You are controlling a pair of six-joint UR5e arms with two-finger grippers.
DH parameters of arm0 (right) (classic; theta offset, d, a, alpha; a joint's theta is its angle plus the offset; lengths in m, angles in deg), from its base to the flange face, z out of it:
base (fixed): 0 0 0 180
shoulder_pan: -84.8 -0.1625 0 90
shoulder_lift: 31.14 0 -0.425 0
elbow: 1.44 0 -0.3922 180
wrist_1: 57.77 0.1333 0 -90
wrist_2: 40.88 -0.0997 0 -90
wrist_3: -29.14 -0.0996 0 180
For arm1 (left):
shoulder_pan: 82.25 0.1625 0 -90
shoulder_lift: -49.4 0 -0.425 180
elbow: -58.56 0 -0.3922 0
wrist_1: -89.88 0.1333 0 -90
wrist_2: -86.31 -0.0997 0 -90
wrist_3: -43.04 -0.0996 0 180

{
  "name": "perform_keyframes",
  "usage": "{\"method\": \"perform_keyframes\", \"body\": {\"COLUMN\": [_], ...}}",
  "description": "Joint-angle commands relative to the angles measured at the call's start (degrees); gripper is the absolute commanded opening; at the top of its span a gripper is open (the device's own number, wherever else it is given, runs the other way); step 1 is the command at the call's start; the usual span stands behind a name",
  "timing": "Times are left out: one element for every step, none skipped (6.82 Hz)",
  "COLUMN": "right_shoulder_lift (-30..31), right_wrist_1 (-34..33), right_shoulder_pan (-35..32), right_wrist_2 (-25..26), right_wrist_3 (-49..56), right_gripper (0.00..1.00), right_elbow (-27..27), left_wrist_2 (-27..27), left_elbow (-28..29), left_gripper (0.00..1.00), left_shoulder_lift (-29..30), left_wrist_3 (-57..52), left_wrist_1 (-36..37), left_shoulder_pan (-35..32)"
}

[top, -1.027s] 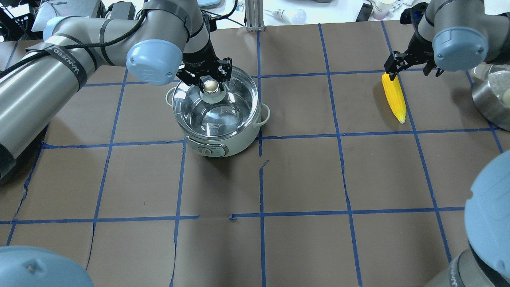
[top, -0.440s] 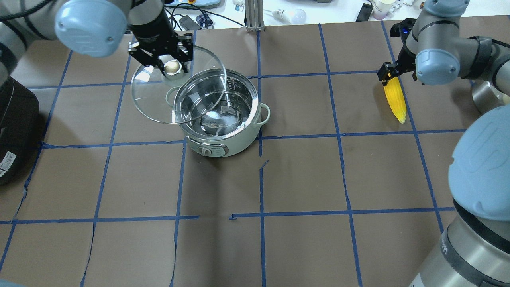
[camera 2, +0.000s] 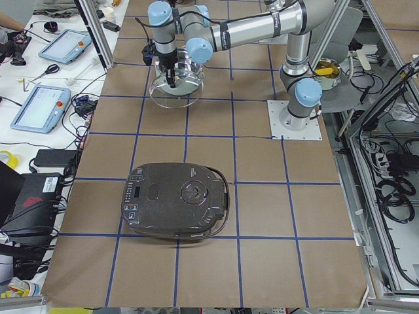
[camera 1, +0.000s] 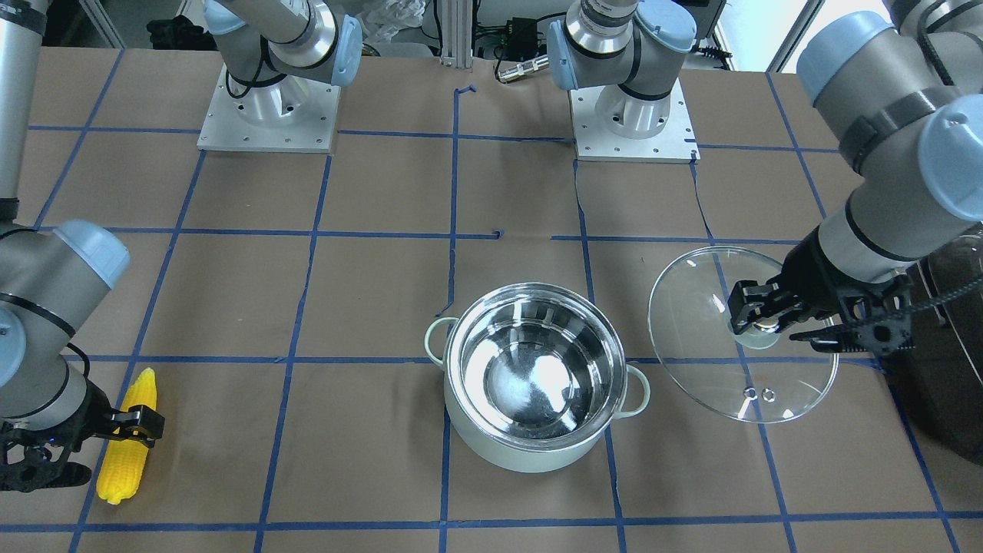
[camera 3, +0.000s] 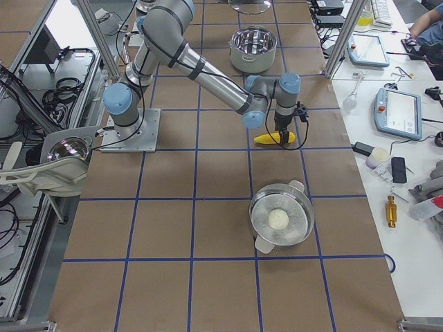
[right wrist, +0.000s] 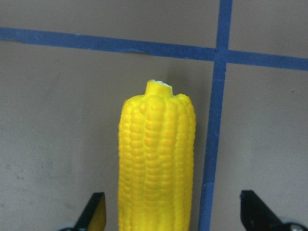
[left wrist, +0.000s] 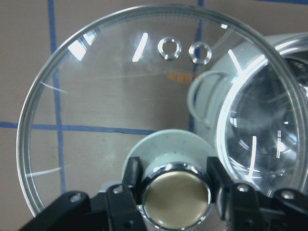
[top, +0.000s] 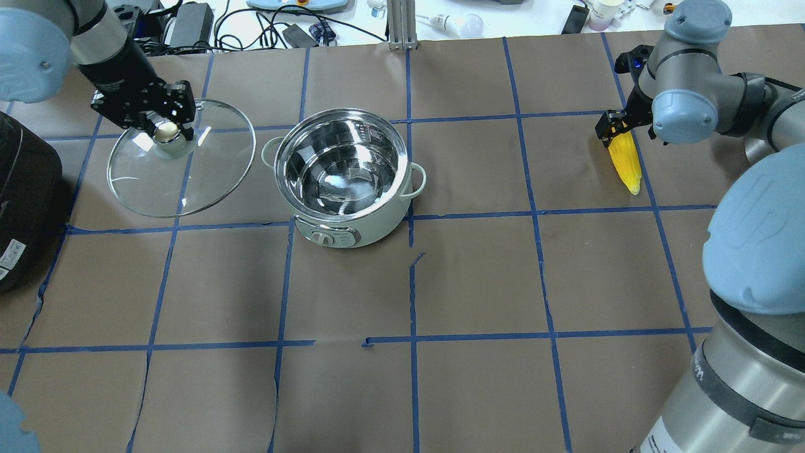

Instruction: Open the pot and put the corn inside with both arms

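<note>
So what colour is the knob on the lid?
Brass-gold knob, chrome rim; clearest in the left wrist view.

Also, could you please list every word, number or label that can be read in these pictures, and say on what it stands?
No text can be read with certainty.
Pot, front panel beside the dial: marks too small to read.
Pot, inner steel wall: dark scale marks, blurred.
White sticker on the black cooker: print too small to read.
Black cooker, button panel on its top, left side view: blurred.
</note>
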Motion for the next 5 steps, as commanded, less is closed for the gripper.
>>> {"method": "perform_keyframes", "body": {"right_shoulder_lift": [-1.08, -1.09, -1.09, -0.91, -0.04], "right_wrist_1": [-0.03, -0.03, 0.06, 0.32, 0.5], "right_shoulder_pan": [0.5, 0.5, 0.5, 0.5, 0.42], "right_wrist_2": [-0.15, -0.24, -2.16, -2.18, -2.44], "right_wrist_3": [-0.47, -0.82, -0.91, -1.09, -1.87], "right_gripper": [0.7, 0.32, 0.08, 0.0, 0.0], "right_elbow": [-0.15, -0.15, -0.07, 0.63, 1.16], "left_wrist_2": [1.24, 1.16, 1.16, 0.99, 1.25], "left_elbow": [-7.39, -13.44, -16.46, -16.41, -16.58], "left_gripper": [0.0, 0.0, 0.0, 0.0, 0.0], "left_shoulder_lift": [1.85, 2.9, 3.87, 5.01, 6.07], "left_wrist_3": [-12.11, -14.33, -14.96, -13.66, -10.17], "left_wrist_1": [8.87, 18.52, 23.14, 23.28, 23.28], "left_shoulder_pan": [8.58, 9.74, 9.75, 9.75, 9.75]}}
